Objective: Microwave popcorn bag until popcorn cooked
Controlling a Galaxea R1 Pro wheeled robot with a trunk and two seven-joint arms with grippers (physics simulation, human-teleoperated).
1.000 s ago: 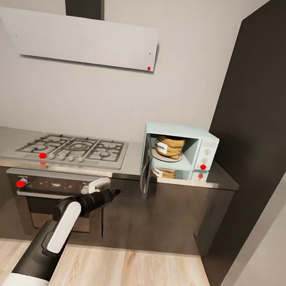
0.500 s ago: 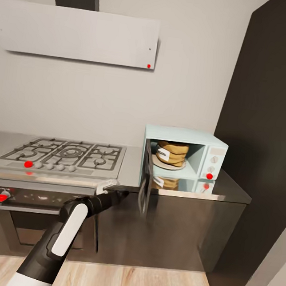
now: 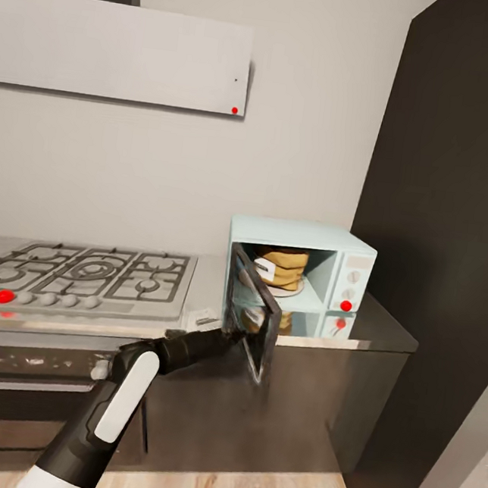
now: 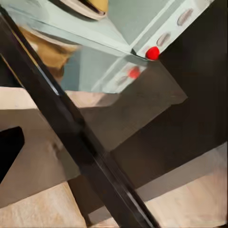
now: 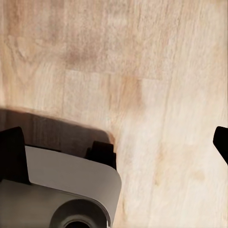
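Floor boards of pale wood [image 5: 156, 71] lie under the right pincer [image 5: 118, 142]; its two dark tips sit far apart, wide open, with nothing between them.

Next comes the left arm [image 3: 114, 404], black and white, reaching up to the microwave door [image 3: 253, 321]. The left pincer [image 3: 226, 336] is right at the lower edge of that dark glass door. I cannot tell if it is open or closed, or if it grips the door. From the left wrist, the door edge [image 4: 71, 137] runs across as a long black bar, very close.

Past the door stands the microwave [image 3: 306, 236], a small pale blue box on the shiny grey bench [image 3: 374, 332]. The door hangs partly open. Inside sits the popcorn bag [image 3: 281, 266], a squat tan sack with a white label, on a round plate [image 3: 288, 289], up and to the right of the left pincer, well apart from it.

The head view alone shows the hob [image 3: 80, 273] beside the microwave. The left wrist shows the red knob [image 4: 152, 52] up close.
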